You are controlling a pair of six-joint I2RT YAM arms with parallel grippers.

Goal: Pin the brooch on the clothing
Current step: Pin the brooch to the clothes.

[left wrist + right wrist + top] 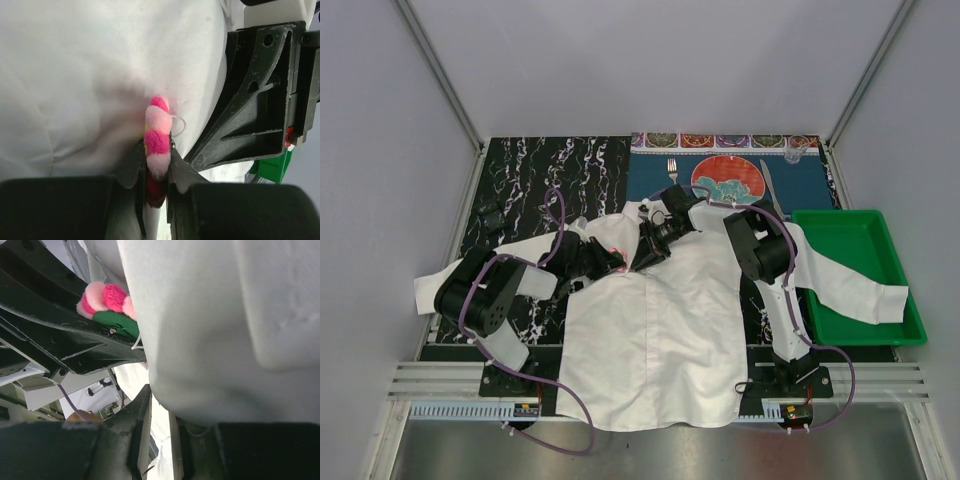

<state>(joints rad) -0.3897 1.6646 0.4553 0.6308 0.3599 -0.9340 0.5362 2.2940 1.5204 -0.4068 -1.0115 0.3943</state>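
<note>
The white shirt [660, 330] lies spread on the table, collar toward the far side. Both grippers meet at its upper left chest. My left gripper [155, 155] is shut on the brooch [157, 135], a pink and red fuzzy flower held edge-on against the fabric, with a thin wire loop showing at its side. In the right wrist view the brooch [107, 302] shows its green back between the left gripper's fingers [60, 335]. My right gripper [160, 405] stands a narrow gap apart, and a raised fold of shirt [215, 340] rests on its tips and hides the right fingertip.
Beyond the collar, a red-and-teal plate [730, 180] sits on a blue placemat with a fork [672, 170] and a knife [770, 188]. A green tray [860, 275] stands at the right, under one sleeve. A black marbled mat [540, 170] covers the left.
</note>
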